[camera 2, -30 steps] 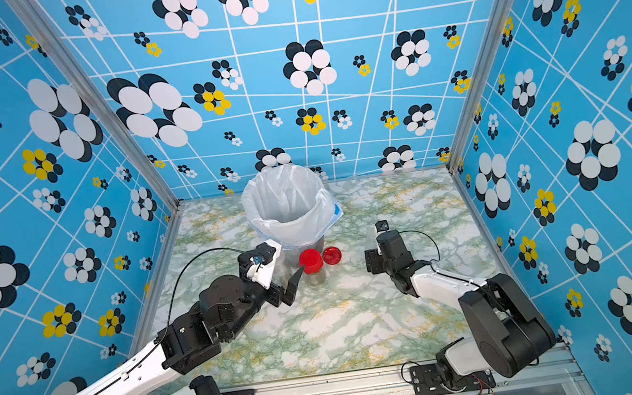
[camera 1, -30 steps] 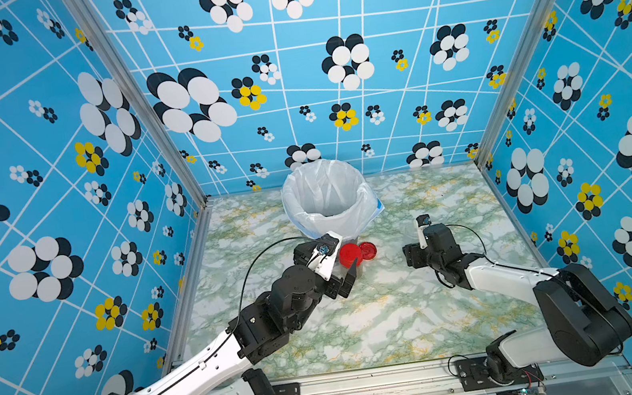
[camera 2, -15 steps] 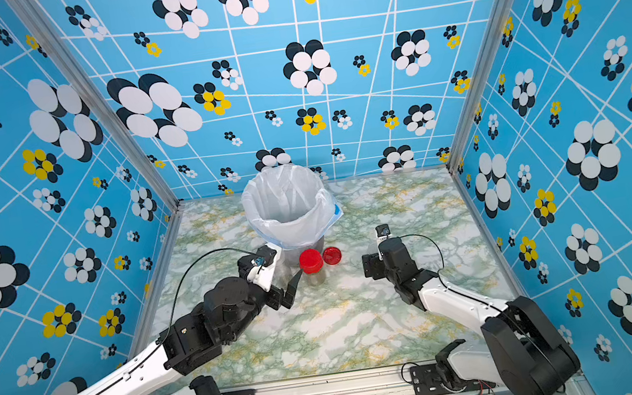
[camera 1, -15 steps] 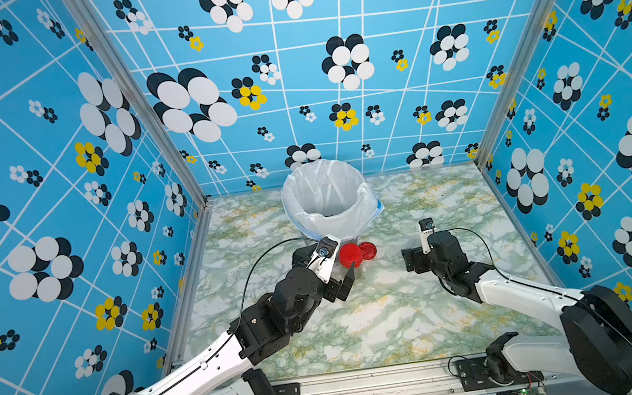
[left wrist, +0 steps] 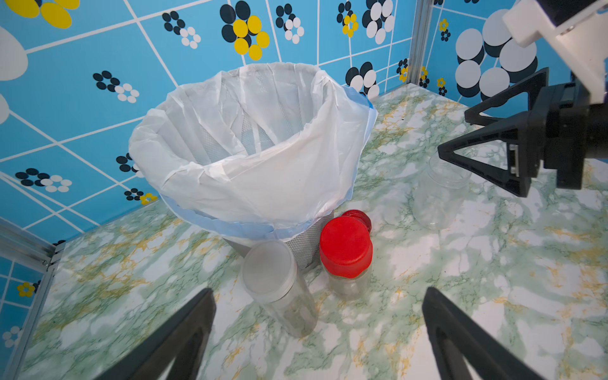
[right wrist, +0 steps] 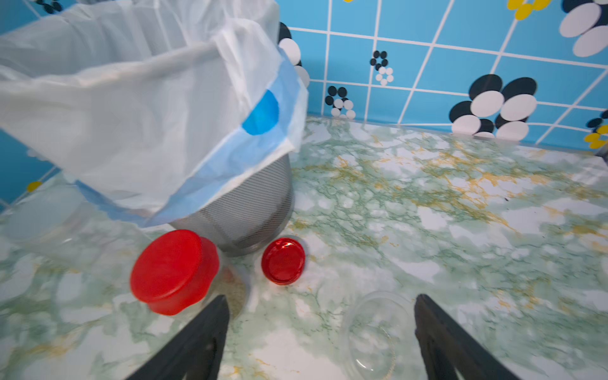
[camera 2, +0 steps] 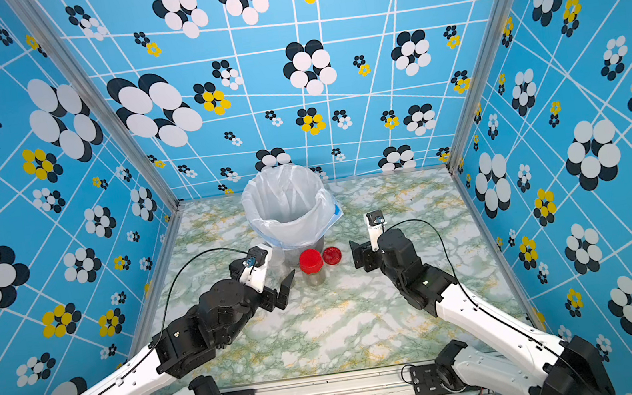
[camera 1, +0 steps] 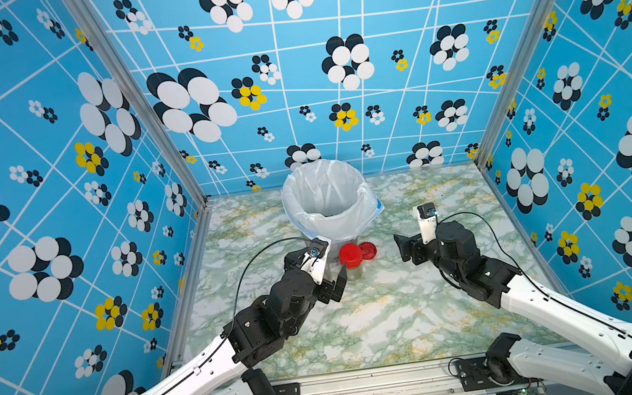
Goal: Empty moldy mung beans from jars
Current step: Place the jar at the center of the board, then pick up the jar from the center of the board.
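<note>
Three jars stand in front of the bucket. The red-lidded jar point(camera 1: 351, 260) point(left wrist: 345, 255) shows no mung beans through its wall. Beside it is the slim jar with a whitish lid point(left wrist: 274, 284). An open, empty clear jar point(right wrist: 375, 332) point(left wrist: 436, 197) stands on the table below my right gripper point(right wrist: 320, 297) point(camera 1: 403, 249), which is open, with a wide gap on one side. A loose red lid point(right wrist: 283, 261) point(camera 2: 331, 255) lies by the bucket's foot. My left gripper point(left wrist: 317, 291) point(camera 2: 283, 289) is open, just short of the slim jar and the red-lidded jar.
A metal mesh bucket lined with a white plastic bag point(camera 1: 328, 205) point(left wrist: 250, 141) stands at the back middle, right behind the jars. Blue patterned walls close in three sides of the marble tabletop point(camera 1: 386, 323).
My right gripper's jaws have spread apart and risen above the open clear jar, and the right arm's elbow has dropped lower. The left arm has barely moved.
</note>
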Robot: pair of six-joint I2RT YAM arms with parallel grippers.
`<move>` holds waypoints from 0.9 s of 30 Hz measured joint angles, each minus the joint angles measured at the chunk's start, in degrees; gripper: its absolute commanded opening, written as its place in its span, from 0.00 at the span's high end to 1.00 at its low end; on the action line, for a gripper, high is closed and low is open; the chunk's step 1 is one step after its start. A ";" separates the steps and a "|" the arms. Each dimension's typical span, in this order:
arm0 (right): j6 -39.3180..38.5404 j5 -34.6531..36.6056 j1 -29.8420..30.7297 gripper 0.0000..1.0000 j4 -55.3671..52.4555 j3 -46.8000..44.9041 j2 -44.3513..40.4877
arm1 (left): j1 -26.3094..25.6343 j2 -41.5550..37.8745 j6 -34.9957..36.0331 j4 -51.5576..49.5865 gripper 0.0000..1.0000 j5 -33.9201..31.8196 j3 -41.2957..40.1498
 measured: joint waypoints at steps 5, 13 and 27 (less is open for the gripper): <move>-0.31 -3.91 6.01 0.09 0.68 5.07 3.98 | 3.61 -2.64 -4.46 -4.48 0.00 -2.97 0.00; -0.79 -8.63 9.97 0.06 7.96 2.14 14.03 | 7.58 -4.87 -8.04 -5.11 0.01 -0.26 -4.35; -0.81 -11.28 9.97 0.04 20.09 -0.79 27.26 | 9.09 -5.46 -8.04 -2.51 0.01 2.84 -7.48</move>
